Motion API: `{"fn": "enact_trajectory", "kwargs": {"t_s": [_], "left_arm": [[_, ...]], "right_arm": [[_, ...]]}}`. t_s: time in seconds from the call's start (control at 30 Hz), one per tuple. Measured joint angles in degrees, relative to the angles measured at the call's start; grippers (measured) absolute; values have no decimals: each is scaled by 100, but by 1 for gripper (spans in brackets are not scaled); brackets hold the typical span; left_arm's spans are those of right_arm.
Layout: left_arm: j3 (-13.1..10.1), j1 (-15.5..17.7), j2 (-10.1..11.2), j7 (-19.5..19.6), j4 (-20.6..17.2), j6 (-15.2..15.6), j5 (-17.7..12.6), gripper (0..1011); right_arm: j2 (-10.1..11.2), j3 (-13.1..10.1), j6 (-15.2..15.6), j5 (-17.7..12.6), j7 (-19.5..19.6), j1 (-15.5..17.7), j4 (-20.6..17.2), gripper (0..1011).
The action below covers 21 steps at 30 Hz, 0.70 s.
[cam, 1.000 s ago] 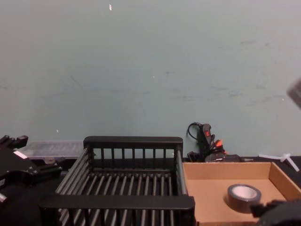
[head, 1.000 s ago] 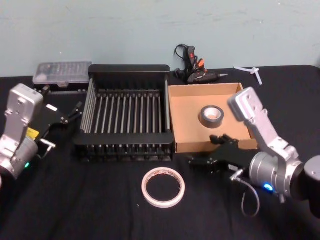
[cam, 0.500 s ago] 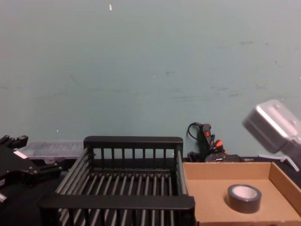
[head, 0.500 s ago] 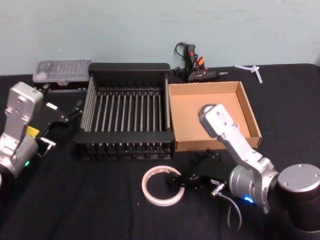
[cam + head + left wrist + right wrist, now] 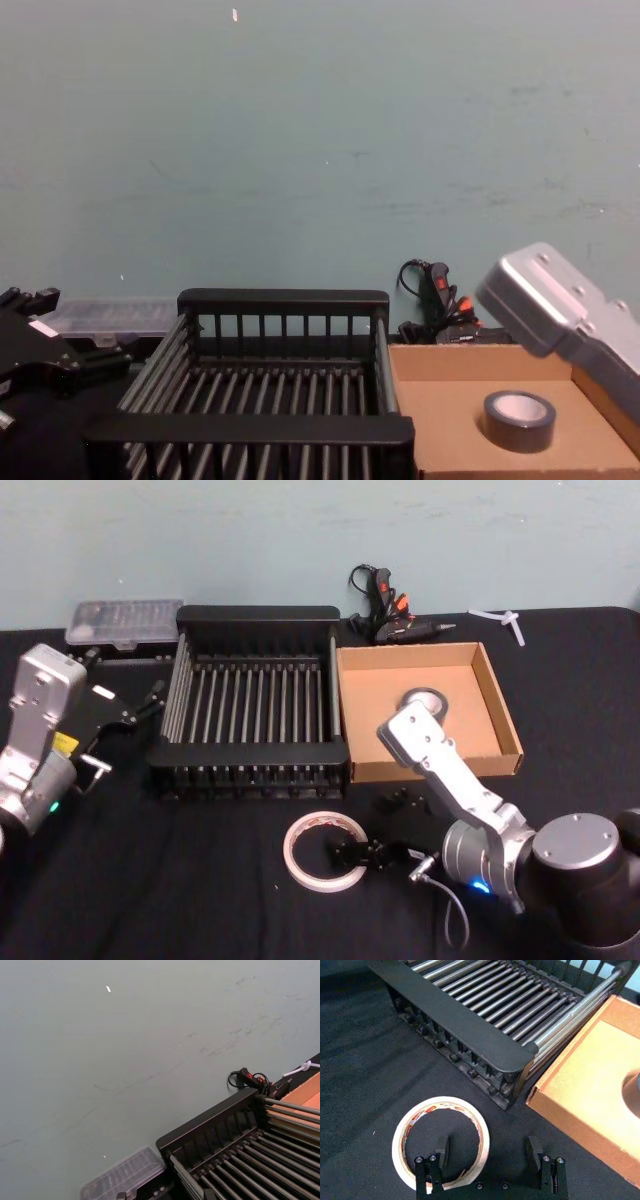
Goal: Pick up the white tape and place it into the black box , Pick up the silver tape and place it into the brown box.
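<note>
**Right pincer open over the white tape, silver roll half hidden in the cardboard box**

So the white tape point(image 5: 326, 852) lies flat on the black bench point(image 5: 150, 880) near its front edge, just in front of the black box point(image 5: 253, 712). The right pincer point(image 5: 487, 1151) is down low at the ring's right side with its jaws spread wide. From the right wrist view one finger point(image 5: 441, 1150) sits inside the ring's hole and the other is outside it, so the band sits between them, not clamped. Can't tell whether either finger touches the tape.

The silver tape point(image 5: 519, 420) sits in the brown box point(image 5: 370, 695), near its middle. From the head view the right arm's grey housing covers most of that roll, and the chest view shows it whole.

The left pincer point(image 5: 135, 712) is parked by the bench's left edge, beside the black box. It's open.
</note>
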<state>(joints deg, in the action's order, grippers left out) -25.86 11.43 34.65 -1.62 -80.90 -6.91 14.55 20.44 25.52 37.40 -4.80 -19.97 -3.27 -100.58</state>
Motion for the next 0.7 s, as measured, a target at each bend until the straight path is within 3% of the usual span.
{"fn": "enact_trajectory", "kwargs": {"t_s": [0.7], "left_arm": [[0, 0, 0, 0, 0, 0, 0, 1001]], "right_arm": [[-219, -88, 81, 199, -198, 25, 134, 1002]]}}
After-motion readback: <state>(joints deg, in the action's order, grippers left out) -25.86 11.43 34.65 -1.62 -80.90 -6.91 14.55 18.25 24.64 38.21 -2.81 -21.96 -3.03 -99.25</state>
